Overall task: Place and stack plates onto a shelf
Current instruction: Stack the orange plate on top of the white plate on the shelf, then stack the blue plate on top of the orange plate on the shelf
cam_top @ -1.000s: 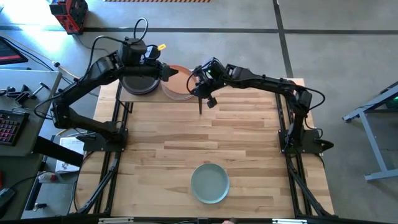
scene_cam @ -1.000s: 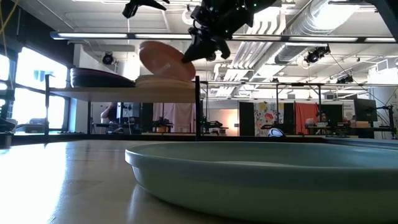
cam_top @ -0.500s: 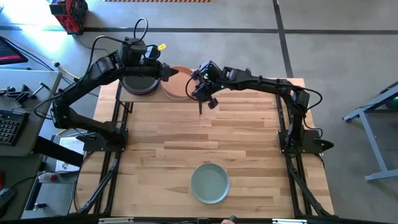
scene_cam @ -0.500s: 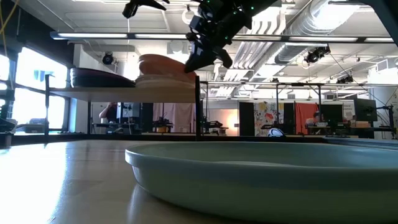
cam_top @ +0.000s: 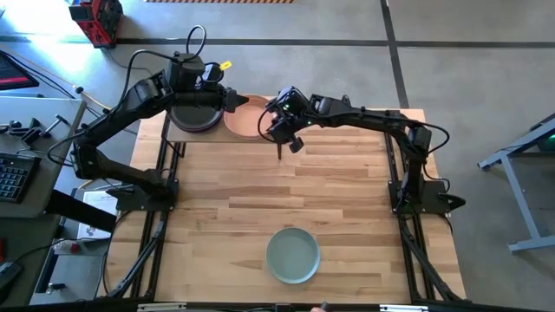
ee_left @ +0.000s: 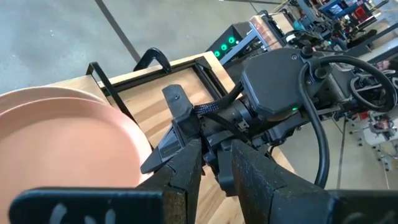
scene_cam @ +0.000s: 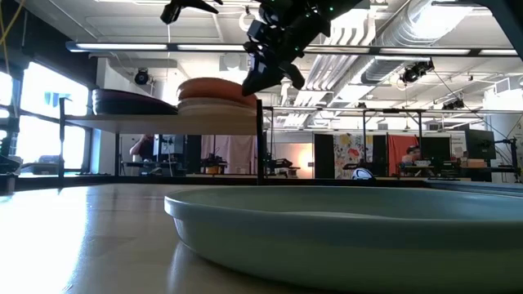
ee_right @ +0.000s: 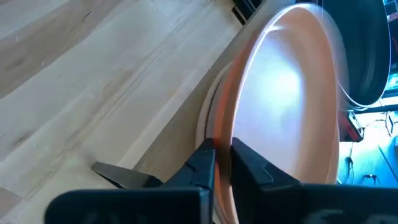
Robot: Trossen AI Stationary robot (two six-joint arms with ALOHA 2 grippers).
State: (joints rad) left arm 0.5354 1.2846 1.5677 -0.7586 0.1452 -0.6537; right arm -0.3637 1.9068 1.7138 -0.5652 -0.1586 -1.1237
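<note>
The terracotta plate [cam_top: 244, 120] lies level on top of a stack of pale plates [scene_cam: 214, 105] on the shelf [scene_cam: 163, 124]. My right gripper [cam_top: 276, 122] is just starting to open around its rim at the side toward the table's right. A stack of dark plates [cam_top: 192, 113] rests on the shelf to the left of it. My left gripper [cam_top: 231, 101] hovers above the shelf between the two stacks, its fingers a narrow gap apart, touching nothing. The sage green plate [cam_top: 292, 254] sits flat on the tabletop near the near edge. My right gripper has the terracotta plate's rim [ee_right: 224, 140] between its two fingers, one on the inner face and one under the rim. It comes from the table's right, slanting down [scene_cam: 263, 75]. The plate lies level, its underside on the pale stack.
The shelf's thin black upright bar [scene_cam: 260, 139] stands just under my right gripper. Both arms crowd the far edge of the table. The butcher-block tabletop [cam_top: 286, 191] between the shelf and the green plate is bare. A person [scene_cam: 145, 149] shows in the room behind.
The terracotta plate was tilted, its left edge raised above the pale stack; it has come down and now lies level on the stack. My right gripper has lowered a little and moved toward the table's left, and is just starting to open around the rim.
</note>
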